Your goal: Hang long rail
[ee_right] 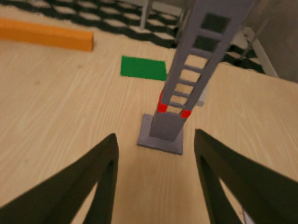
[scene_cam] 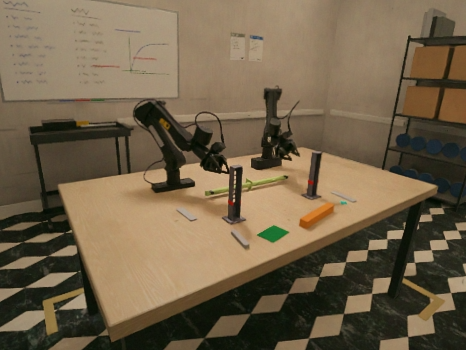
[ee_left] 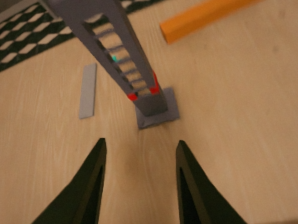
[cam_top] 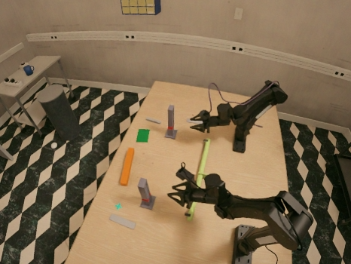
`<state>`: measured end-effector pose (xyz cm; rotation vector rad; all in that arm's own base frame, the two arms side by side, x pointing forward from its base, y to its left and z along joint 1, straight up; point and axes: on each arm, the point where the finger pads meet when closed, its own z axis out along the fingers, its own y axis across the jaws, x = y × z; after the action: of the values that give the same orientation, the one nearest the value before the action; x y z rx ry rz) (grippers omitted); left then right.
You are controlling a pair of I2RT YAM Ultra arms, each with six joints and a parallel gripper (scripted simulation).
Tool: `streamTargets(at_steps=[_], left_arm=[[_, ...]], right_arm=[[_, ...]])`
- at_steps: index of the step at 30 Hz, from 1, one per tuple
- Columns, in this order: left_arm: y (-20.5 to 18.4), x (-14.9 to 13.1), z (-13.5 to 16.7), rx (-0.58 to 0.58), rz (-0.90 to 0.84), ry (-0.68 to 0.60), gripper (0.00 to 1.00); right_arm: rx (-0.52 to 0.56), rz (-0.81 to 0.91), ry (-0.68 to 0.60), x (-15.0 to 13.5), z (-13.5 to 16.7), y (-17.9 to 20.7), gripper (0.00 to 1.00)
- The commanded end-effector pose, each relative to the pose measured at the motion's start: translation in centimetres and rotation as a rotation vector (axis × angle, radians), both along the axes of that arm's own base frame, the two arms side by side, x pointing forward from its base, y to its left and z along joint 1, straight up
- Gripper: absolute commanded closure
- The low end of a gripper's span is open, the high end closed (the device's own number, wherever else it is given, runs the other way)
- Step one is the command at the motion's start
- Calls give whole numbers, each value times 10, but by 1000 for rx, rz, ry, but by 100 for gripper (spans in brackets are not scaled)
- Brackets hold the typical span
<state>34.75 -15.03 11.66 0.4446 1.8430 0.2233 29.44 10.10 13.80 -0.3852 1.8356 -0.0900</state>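
The light green long rail [cam_top: 198,177] lies flat on the table between the two arms; it also shows in the exterior view [scene_cam: 246,185]. The near grey post [cam_top: 145,193] and the far grey post [cam_top: 170,121] stand upright, each with a red mark low down. My left gripper [cam_top: 176,186] is open and empty, above the table, facing the near post [ee_left: 125,55]. My right gripper [cam_top: 195,124] is open and empty, facing the far post [ee_right: 192,75]. The rail is not in either wrist view.
An orange block [cam_top: 126,166], a green patch [cam_top: 143,135] and two flat grey strips [cam_top: 122,221] [cam_top: 153,121] lie on the table beyond the posts. A small cyan mark [cam_top: 118,206] is beside the near post. Both arm bases stand beside the rail.
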Motion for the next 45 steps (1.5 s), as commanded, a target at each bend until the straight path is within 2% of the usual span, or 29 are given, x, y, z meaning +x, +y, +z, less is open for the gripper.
streamTargets(at_steps=[1,3,15,17,21,29,36,42,45], left_arm=[[-10,-4,-8,135,-71,86,52],[-14,-11,-19,228,-125,137,52],[-25,-50,-59,607,-391,346,52],[-25,-50,-59,607,-391,346,52],[-22,-71,-74,767,-523,438,52],[-16,-114,-105,958,-731,590,52],[-19,-115,-106,960,-729,579,52],[-21,-114,-105,960,-740,582,52],[-24,-106,-106,944,-726,563,52]], right_arm=[[-120,32,92,-3,-14,7,52],[-198,87,140,-9,-22,17,52],[-562,365,310,-48,-50,57,52],[-562,365,310,-48,-50,57,52],[-743,495,377,-70,-61,64,52],[-1026,698,485,-110,-78,65,52],[-1087,716,554,-124,-96,51,52],[-1071,715,535,-122,-95,54,52],[-1085,722,556,-123,-104,48,52]])
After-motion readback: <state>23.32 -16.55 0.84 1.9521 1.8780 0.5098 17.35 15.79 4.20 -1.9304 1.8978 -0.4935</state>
